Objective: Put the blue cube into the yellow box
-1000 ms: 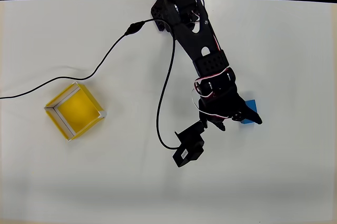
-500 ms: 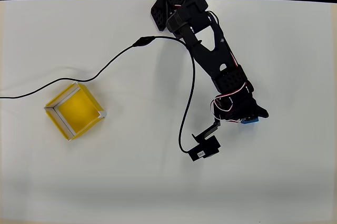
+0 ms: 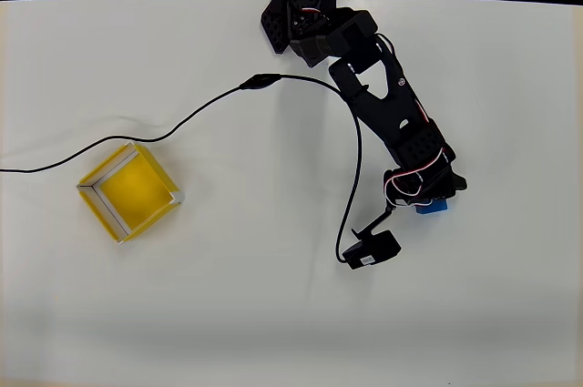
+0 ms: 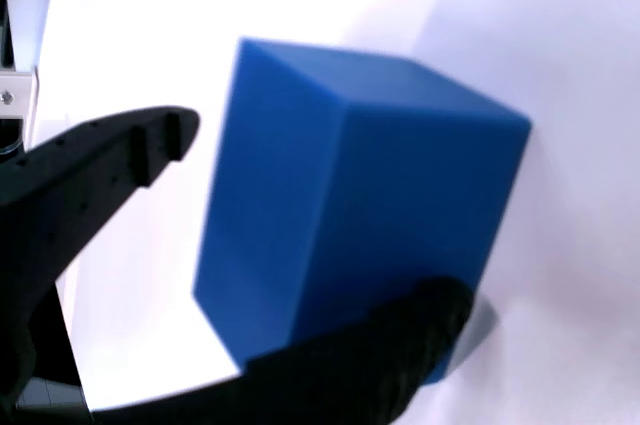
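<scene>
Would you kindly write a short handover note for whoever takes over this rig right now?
Tool: open around the blue cube. In the wrist view one finger stands clear of the cube's side, the other crosses its lower edge; no firm grip is evident.
Blue cube: on the table at the right in the overhead view, mostly hidden under the arm.
Yellow box: far left, open, nothing inside.
Done: approach to the cube.
Left: close, lift, carry to the box, release.

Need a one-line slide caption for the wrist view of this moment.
Wrist view: open gripper straddling the blue cube on the white table, one finger apart from it, the other crossing its lower edge.
</scene>
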`<action>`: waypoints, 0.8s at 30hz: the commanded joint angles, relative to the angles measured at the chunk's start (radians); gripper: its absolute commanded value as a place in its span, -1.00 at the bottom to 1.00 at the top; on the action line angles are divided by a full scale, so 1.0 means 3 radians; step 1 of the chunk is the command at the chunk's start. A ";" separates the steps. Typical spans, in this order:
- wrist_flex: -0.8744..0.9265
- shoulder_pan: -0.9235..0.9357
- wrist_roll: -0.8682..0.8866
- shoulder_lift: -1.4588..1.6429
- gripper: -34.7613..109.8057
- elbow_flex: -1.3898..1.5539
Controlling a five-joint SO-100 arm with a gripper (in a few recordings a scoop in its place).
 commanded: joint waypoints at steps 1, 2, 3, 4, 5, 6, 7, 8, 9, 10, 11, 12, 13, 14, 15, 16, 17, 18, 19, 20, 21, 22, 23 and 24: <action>-0.0020 -0.0061 -0.0072 0.0112 0.07 -0.0363; -0.0031 -0.0066 -0.0077 0.0087 0.04 -0.0378; -0.0036 -0.0066 -0.0077 0.0066 0.02 -0.0399; -0.0041 -0.0066 -0.0077 0.0046 0.00 -0.0419; -0.0041 -0.0072 -0.0087 0.0031 -0.03 -0.0440; -0.0041 -0.0072 -0.0092 0.0020 -0.05 -0.0455; -0.0041 -0.0072 -0.0092 0.0010 -0.06 -0.0465; -0.0041 -0.0077 -0.0102 0.0000 -0.08 -0.0476; -0.0041 -0.0082 -0.0118 -0.0010 -0.10 -0.0476; -0.0041 -0.0082 -0.0123 -0.0010 -0.11 -0.0481; -0.0041 -0.0087 -0.0123 -0.0015 -0.14 -0.0481; -0.0041 -0.0092 -0.0123 -0.0020 -0.16 -0.0486; -0.0041 -0.0097 -0.0123 -0.0020 -0.19 -0.0486; -0.0041 -0.0107 -0.0123 -0.0026 -0.22 -0.0486; -0.0041 -0.0112 -0.0128 -0.0026 -0.25 -0.0486; -0.0041 -0.0118 -0.0133 -0.0026 -0.27 -0.0486; -0.0041 -0.0118 -0.0148 -0.0026 -0.29 -0.0486; -0.0041 -0.0123 -0.0148 -0.0026 -0.31 -0.0486; -0.0041 -0.0123 -0.0164 -0.0015 -0.31 -0.0486; -0.0031 -0.0112 -0.0184 0.0005 -0.32 -0.0486; -0.0015 -0.0102 -0.0215 0.0026 -0.32 -0.0486; 0.0015 -0.0082 -0.0271 0.0061 -0.32 -0.0486; 0.0056 -0.0061 -0.0337 0.0112 -0.32 -0.0481; 0.0107 -0.0026 -0.0394 0.0179 -0.32 -0.0481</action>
